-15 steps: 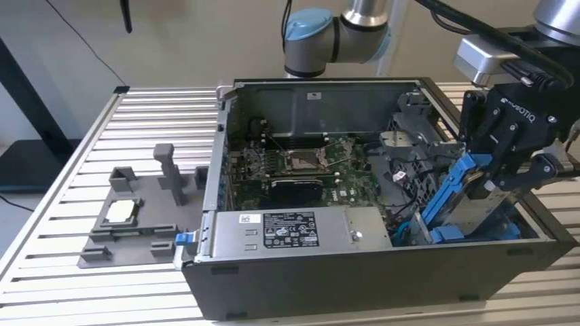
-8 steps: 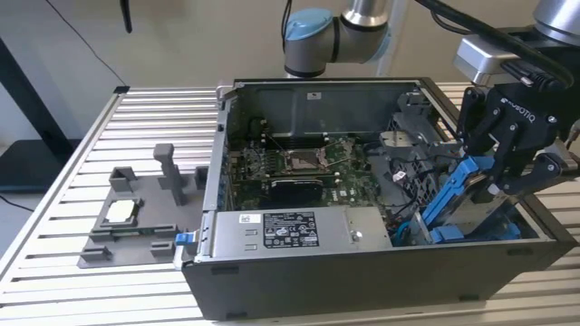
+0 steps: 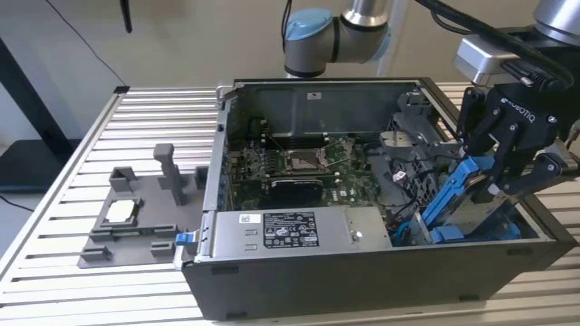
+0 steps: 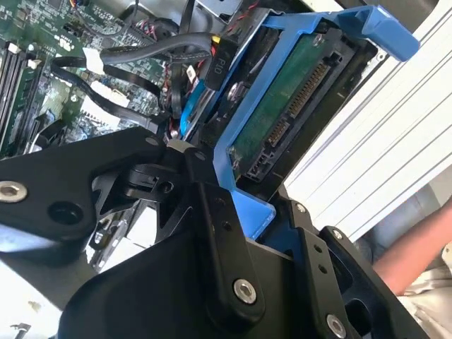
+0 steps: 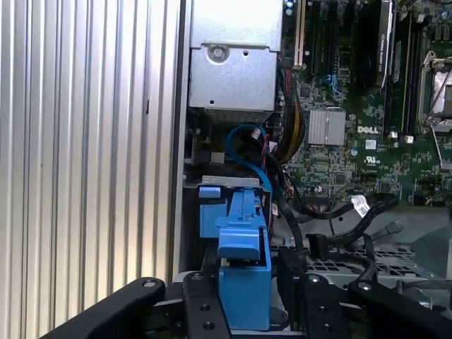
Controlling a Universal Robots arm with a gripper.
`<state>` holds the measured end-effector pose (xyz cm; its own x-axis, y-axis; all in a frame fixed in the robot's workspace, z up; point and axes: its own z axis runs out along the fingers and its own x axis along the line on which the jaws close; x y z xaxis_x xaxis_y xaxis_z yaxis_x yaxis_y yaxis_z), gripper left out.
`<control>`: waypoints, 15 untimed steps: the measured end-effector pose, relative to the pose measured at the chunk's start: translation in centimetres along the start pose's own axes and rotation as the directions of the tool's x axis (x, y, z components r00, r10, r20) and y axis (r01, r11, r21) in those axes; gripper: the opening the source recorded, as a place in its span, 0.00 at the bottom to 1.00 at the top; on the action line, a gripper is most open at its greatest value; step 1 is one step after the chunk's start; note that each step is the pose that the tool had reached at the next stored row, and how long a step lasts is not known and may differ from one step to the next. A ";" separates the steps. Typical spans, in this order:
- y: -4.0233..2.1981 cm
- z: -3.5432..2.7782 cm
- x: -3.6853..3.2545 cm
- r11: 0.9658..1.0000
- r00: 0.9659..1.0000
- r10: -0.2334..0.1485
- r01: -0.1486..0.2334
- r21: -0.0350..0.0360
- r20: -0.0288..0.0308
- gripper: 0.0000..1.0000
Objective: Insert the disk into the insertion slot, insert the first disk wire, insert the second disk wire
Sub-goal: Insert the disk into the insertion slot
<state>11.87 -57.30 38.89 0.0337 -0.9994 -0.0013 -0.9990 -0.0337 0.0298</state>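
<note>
One pincer (image 3: 500, 178) on the one arm (image 3: 313, 34), closed tight on the disk (image 3: 460, 198), with a black finger (image 5: 203, 311) pressed to either side of its blue carrier frame in the first wrist view. Parted no further than the framed disk between them allows, and touching nothing else that can be made out.

Disk held tilted inside the open computer case (image 3: 363, 285), upper end leaning toward the exterior view's right. Lower end down at the insertion slot (image 3: 450, 235), in the case's corner on the exterior view's right, against the blue tabs there; how deep it sits cannot be told. Green board face and a row of connector contacts on show in the second wrist view.

By count:
- one disk
- one slot
- one case
- one silver power-supply box (image 3: 290, 231)
- one motherboard (image 3: 299, 163)
- one grey fixture (image 3: 136, 217) on the slatted counter (image 3: 54, 285), well apart from the disk on the exterior view's left
- at least two loose black cables (image 5: 339, 212) beside the motherboard in the first wrist view
- one person's forearm (image 4: 417, 254) past the case's edge in the second wrist view
</note>
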 end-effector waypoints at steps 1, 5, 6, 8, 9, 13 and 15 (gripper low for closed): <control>0.00 0.00 0.00 1.000 1.000 0.000 0.000 0.000 0.000 0.47; 0.00 0.00 0.00 1.000 1.000 0.000 0.000 0.000 0.000 0.44; 0.00 0.01 0.00 1.000 1.000 0.000 0.000 0.000 0.000 0.38; 0.00 0.00 0.00 1.000 1.000 0.000 0.000 0.000 0.001 0.32; 0.00 0.01 0.00 1.000 1.000 0.000 0.000 0.000 0.001 0.32; 0.08 -0.01 0.01 1.000 1.000 0.000 0.000 0.000 0.007 0.32; 0.22 0.02 -0.02 1.000 1.000 0.001 -0.001 0.002 0.021 0.32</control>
<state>11.64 -57.28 38.88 0.0321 -0.9992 -0.0226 -0.9991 -0.0328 0.0276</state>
